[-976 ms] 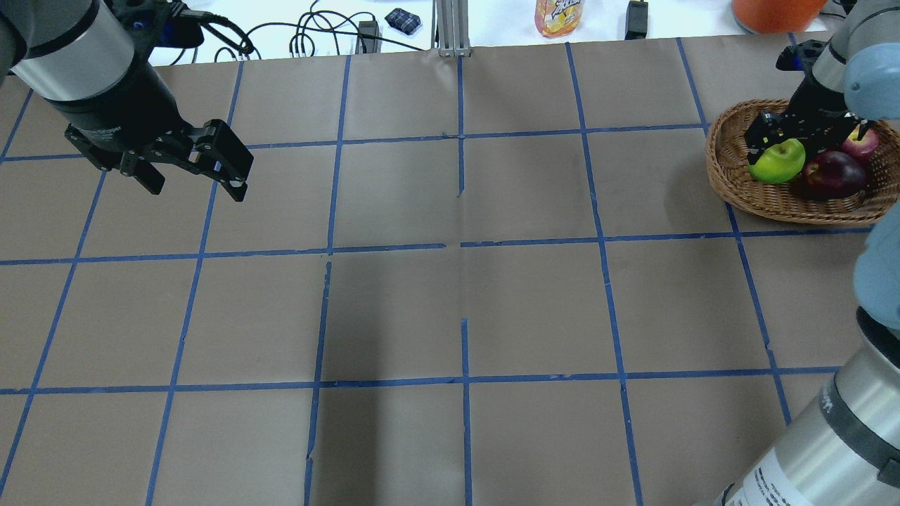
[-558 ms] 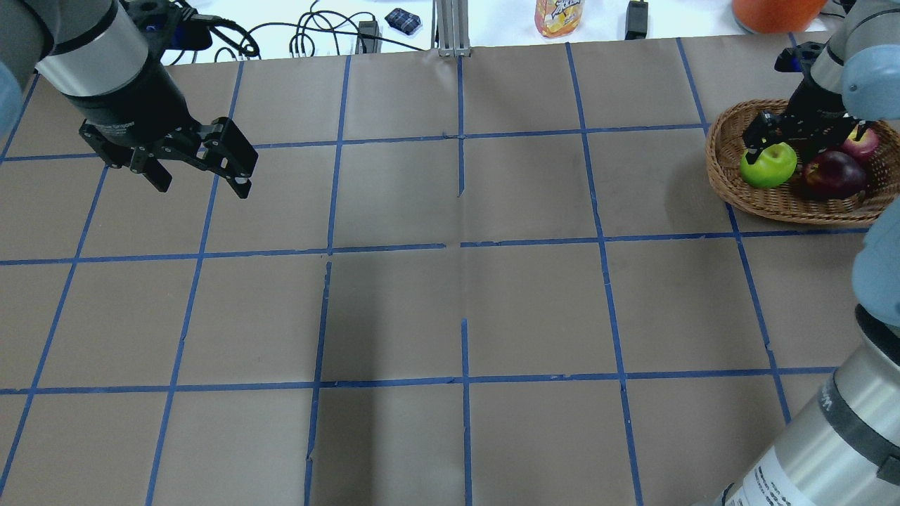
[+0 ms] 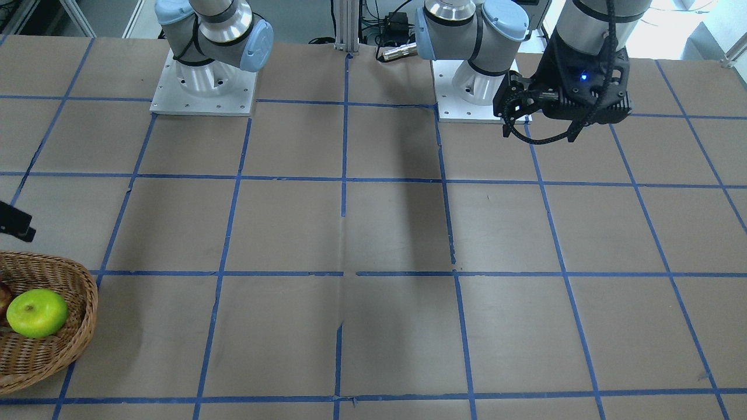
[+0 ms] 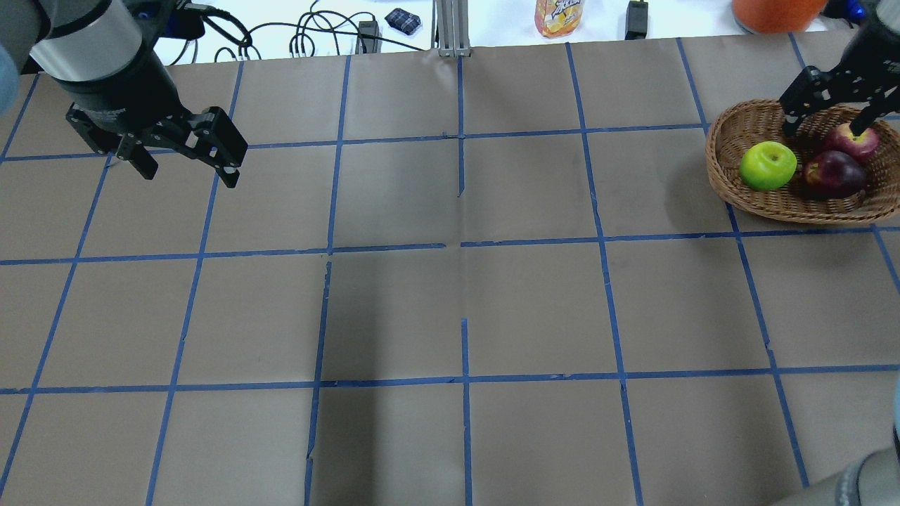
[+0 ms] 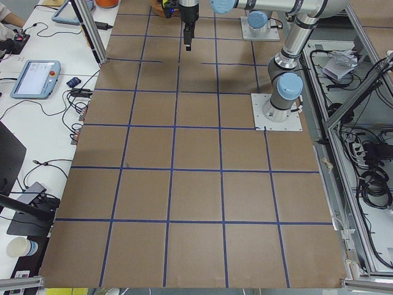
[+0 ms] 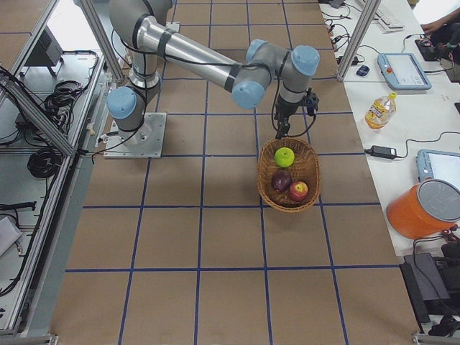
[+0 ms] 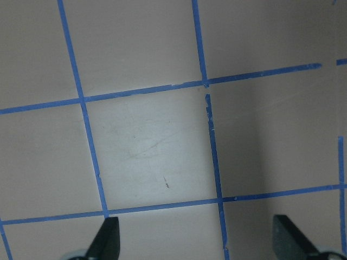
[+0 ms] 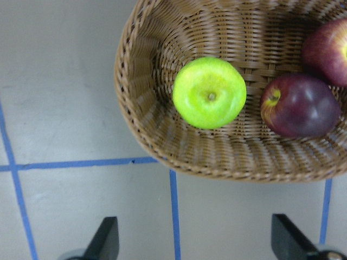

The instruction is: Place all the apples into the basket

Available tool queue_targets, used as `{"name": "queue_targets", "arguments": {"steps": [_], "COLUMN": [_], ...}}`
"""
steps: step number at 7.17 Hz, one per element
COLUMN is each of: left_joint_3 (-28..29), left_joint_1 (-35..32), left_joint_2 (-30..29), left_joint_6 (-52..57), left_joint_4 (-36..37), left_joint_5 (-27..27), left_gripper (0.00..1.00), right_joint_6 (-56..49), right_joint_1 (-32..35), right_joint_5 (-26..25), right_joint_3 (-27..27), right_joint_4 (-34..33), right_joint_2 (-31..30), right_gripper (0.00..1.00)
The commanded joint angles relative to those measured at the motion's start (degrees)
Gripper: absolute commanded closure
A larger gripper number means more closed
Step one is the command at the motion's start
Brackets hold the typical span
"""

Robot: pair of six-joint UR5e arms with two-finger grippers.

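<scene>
All three apples lay in the basket (image 4: pixel 731 126) at about two o'clock on the table in the overhead view. The green apple (image 4: pixel 768 166) sat at the basket's nine o'clock, the dark maroon apple (image 4: pixel 833 173) at four and the red apple (image 4: pixel 854 143) at two, the last two touching, probably because the sloping wicker walls crowded them together. The right gripper (image 4: pixel 824 126) hung above the basket with its jaws spread and empty, which suggested the task was finished. The left gripper (image 4: pixel 188 176), likewise released and holding nothing, hovered over bare table at ten o'clock, seemingly parked clear. A drink bottle (image 4: pixel 559 15) beyond the table carried an orange label, but its lettering was too blurred to read.
</scene>
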Motion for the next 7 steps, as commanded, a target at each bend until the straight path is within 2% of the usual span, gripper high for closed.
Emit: {"name": "queue_targets", "arguments": {"steps": [1, 2, 3, 4, 5, 7], "left_joint_3": [3.81, 4.17, 3.22, 3.39, 3.13, 3.12], "left_joint_1": [0.07, 0.24, 0.07, 0.16, 0.16, 0.16], "left_joint_2": [-0.47, -0.82, -0.91, -0.91, -1.26, -1.35], "left_joint_6": [-0.03, -0.03, 0.06, -0.03, -0.29, -0.38], "left_joint_4": [-0.29, -0.03, 0.15, 0.32, 0.24, -0.2], "left_joint_5": [-0.99, -5.18, -4.79, -5.57, -5.4, -4.7], "left_gripper": [0.0, 0.0, 0.0, 0.0, 0.0, 0.0], "right_joint_6": [9.5, 12.25, 16.02, 19.45, 25.92, 29.94], "right_joint_1": [4.54, 8.31, 11.31, 14.64, 18.42, 25.54], "right_joint_5": [0.04, 0.21, 0.65, 2.13, 2.06, 1.97], "right_joint_3": [0.24, 0.51, 1.29, 4.78, 8.03, 9.03], "right_joint_4": [10.61, 16.21, 19.66, 19.7, 16.83, 13.55], "right_joint_2": [-10.8, -14.67, -19.23, -22.06, -23.4, -23.15], "right_gripper": [0.0, 0.0, 0.0, 0.0, 0.0, 0.0]}}
